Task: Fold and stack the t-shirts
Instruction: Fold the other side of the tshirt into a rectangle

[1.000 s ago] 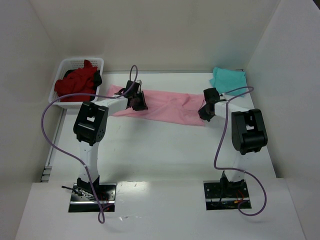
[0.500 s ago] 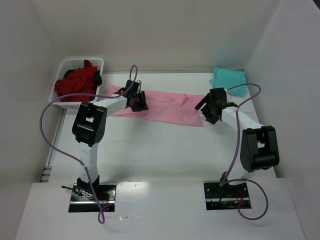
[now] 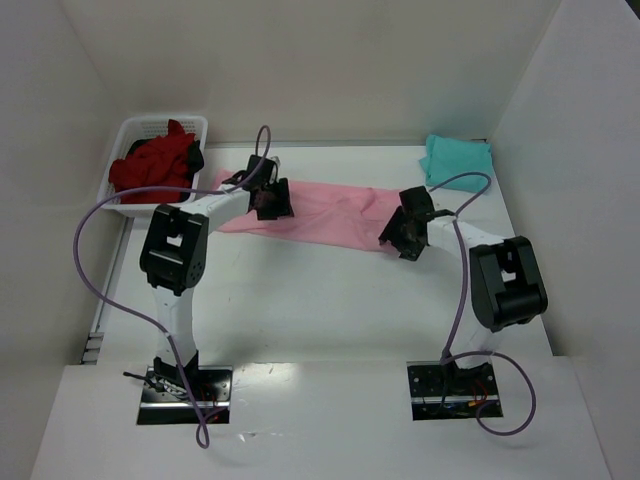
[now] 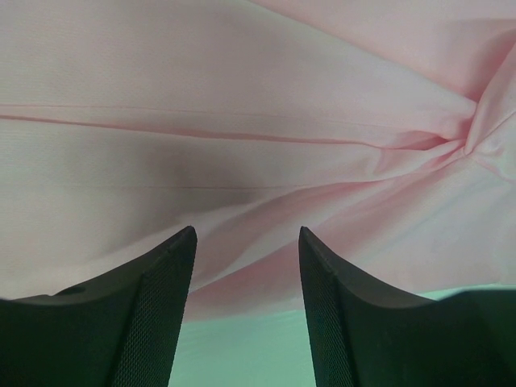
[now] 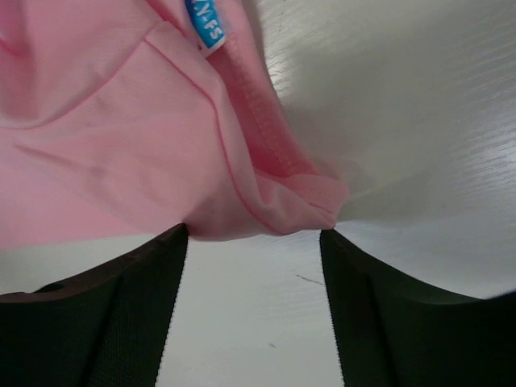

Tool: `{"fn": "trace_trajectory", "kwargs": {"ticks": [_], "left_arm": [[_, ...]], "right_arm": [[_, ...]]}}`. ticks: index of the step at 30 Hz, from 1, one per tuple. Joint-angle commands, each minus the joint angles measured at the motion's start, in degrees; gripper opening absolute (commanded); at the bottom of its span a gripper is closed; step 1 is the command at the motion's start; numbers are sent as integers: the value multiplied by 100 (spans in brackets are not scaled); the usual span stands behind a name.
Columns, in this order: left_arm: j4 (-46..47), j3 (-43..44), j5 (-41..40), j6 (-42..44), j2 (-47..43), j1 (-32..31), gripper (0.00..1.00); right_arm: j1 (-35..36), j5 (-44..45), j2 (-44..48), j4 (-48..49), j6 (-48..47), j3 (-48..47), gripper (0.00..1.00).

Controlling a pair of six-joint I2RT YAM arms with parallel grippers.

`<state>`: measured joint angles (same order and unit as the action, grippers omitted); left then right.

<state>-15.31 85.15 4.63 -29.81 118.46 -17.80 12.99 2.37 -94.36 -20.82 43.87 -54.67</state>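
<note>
White surface (image 3: 330,300) bearing a light pink t-shirt (image 3: 330,212), stretched as a creased band across its far half. Dark red t-shirts (image 3: 150,168) heaped in a basket (image 3: 140,125), far left. Teal t-shirt (image 3: 457,158) folded, far right. Left tool (image 4: 246,234) and right tool (image 5: 254,232): fingers spread, at the pink band's ends.

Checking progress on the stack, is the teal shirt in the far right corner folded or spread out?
Folded. The teal cotton t-shirt lies as a compact, roughly rectangular block, with no sleeves spread out.
</note>
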Motion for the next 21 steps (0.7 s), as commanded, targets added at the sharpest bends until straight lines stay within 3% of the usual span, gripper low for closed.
{"fn": "trace_trajectory", "kwargs": {"ticks": [1, 6, 10, 15, 21], "left_arm": [[-74, 213, -221, 208, -355, 127, 62], [-113, 213, -722, 379, -394, 286, 61], [-174, 213, -1007, 432, -261, 438, 49], [-175, 160, -1076, 432, -210, 541, 41], [-175, 160, -1183, 432, -16, 594, 41]], "right_arm": [[45, 384, -210, -97, -263, -321, 66], [45, 826, -399, -203, -361, -570, 49], [45, 1110, -399, -335, -230, -580, 28], [45, 1333, -399, -528, -177, -632, 22], [-200, 1380, -293, -768, -71, -580, 22]]}}
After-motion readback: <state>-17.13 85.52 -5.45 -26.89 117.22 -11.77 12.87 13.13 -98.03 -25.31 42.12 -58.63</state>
